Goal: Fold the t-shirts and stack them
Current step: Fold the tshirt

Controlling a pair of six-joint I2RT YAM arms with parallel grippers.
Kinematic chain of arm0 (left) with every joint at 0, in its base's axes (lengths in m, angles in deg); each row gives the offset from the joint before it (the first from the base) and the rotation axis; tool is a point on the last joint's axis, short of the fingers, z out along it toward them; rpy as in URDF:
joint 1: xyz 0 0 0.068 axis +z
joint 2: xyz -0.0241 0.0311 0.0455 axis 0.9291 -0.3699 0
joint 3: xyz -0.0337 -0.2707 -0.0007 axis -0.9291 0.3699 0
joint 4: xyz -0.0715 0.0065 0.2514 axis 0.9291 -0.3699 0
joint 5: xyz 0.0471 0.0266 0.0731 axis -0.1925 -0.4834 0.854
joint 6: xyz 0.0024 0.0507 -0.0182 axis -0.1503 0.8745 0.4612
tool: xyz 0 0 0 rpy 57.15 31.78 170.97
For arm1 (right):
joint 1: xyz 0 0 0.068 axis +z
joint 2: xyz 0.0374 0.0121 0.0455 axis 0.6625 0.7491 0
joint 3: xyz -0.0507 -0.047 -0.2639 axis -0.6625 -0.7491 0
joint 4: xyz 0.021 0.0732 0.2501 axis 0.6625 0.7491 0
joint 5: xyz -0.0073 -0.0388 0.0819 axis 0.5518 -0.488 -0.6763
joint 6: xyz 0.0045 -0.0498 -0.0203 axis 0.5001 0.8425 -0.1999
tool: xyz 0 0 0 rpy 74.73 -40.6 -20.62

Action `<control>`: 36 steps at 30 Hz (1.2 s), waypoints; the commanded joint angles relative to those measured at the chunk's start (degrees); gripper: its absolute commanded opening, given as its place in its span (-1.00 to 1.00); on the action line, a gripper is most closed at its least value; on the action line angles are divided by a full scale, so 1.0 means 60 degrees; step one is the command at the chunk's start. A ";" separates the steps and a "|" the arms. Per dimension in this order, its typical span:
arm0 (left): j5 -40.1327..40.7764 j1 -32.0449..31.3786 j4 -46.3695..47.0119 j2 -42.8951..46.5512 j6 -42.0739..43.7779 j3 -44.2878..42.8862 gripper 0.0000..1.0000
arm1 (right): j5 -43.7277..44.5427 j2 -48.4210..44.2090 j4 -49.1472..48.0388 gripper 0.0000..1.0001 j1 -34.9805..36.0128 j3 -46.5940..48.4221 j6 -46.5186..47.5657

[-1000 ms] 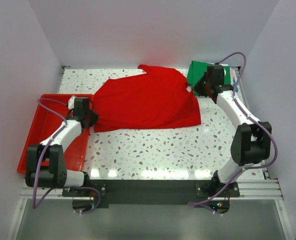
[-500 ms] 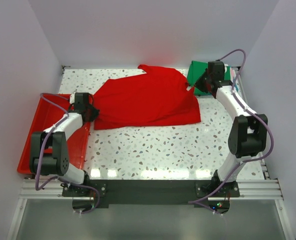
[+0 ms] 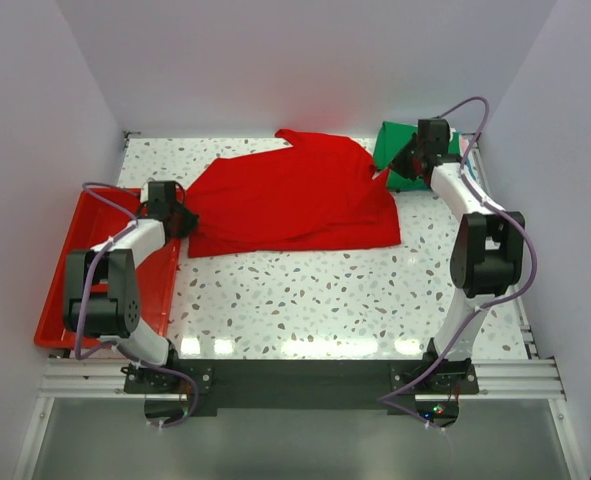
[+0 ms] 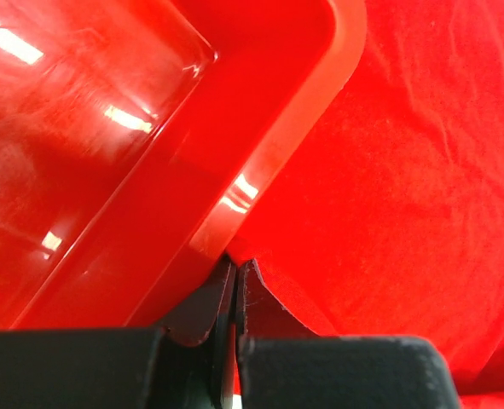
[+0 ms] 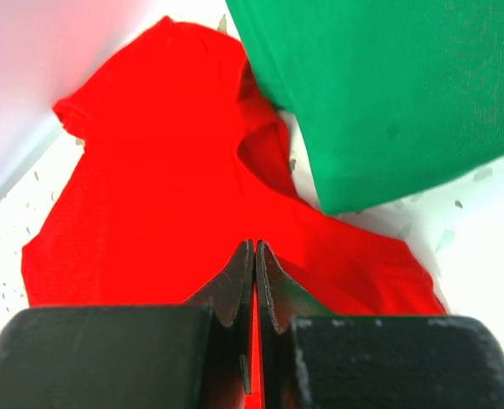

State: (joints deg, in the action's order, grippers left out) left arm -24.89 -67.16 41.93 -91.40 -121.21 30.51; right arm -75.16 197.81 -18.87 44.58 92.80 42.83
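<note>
From above, the red t-shirt (image 3: 295,200) is seen spread on the table (image 3: 325,290). One corner is pinched by the left gripper (image 3: 182,222) beside the tray (image 3: 65,270), the far corner by the right gripper (image 3: 395,172) next to the green t-shirt (image 3: 390,150). On the left wrist, jaws are clamped on the hem, hard against the tray rim: that rim should be cleared first. On the right wrist, red cloth is nipped between closed jaws; both corners should be lowered and let go.

Left gripper (image 3: 183,220), right gripper (image 3: 397,168), red t-shirt (image 3: 295,200) shifted back
</note>
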 commanded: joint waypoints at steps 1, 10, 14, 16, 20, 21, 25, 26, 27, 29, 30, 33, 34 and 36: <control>0.0326 0.0252 0.0226 -0.0232 0.0117 -0.0303 -1.00 | -0.0127 0.0051 -0.0583 -1.00 -0.0018 0.0526 -0.0076; 0.0253 0.0428 0.0314 -0.0321 0.0103 -0.0361 -1.00 | -0.0478 0.0329 -0.0906 -1.00 -0.0032 0.0702 -0.0325; 0.0209 0.0428 0.0489 -0.0145 0.0132 -0.0317 -0.75 | -0.0596 0.0373 -0.1023 -1.00 -0.0032 0.0892 -0.0354; 0.0209 0.0428 0.0431 -0.0130 0.0132 -0.0375 -0.56 | -0.0625 0.0460 -0.1038 -1.00 -0.0018 0.1067 -0.0340; 0.0180 0.0428 0.0504 -0.0087 0.0059 -0.0230 -0.10 | -0.0932 0.0636 -0.0994 -1.00 -0.0003 0.1623 -0.0281; 0.0180 0.0428 0.0548 -0.0057 0.0044 -0.0186 -0.01 | -0.0976 0.0680 -0.0936 -1.00 -0.0003 0.1741 -0.0208; 0.0106 0.0355 0.0709 0.0265 0.0073 0.0121 0.14 | -0.1109 0.1090 -0.0511 -1.00 0.0201 0.2415 0.0099; 0.0136 0.0282 0.0680 0.0425 0.0073 0.0166 0.15 | -0.1123 0.1279 -0.0423 -1.00 0.0260 0.2633 0.0158; 0.0209 0.0209 0.0636 0.0499 0.0059 0.0210 0.15 | -0.1094 0.1354 -0.0321 -1.00 0.0377 0.2694 0.0231; 0.0530 -0.0068 0.0461 0.0762 0.0058 0.0283 0.11 | -0.0977 0.1616 -0.0160 -1.00 0.0509 0.2854 0.0290; 0.0662 -0.0099 0.0402 0.0807 0.0059 0.0327 0.08 | -0.0919 0.1691 0.0001 -1.00 0.0553 0.2899 0.0319; 0.1350 -0.0685 -0.0007 0.0822 -0.0087 0.0298 -0.02 | -0.0758 0.1983 0.0002 -1.00 0.0729 0.2914 0.0218; 0.1656 -0.0845 -0.0212 0.0793 -0.0218 0.0313 -0.06 | -0.0641 0.2057 0.0017 -1.00 0.0759 0.2928 0.0203; 0.1776 -0.0949 -0.0272 0.0764 -0.0307 0.0356 -0.12 | -0.0538 0.2334 0.0148 -1.00 0.0803 0.3147 0.0260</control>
State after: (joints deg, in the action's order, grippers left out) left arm -19.86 -71.67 42.58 -87.86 -121.77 31.91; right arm -79.79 210.05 -19.28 49.06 108.23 43.33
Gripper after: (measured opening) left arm 0.449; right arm 0.010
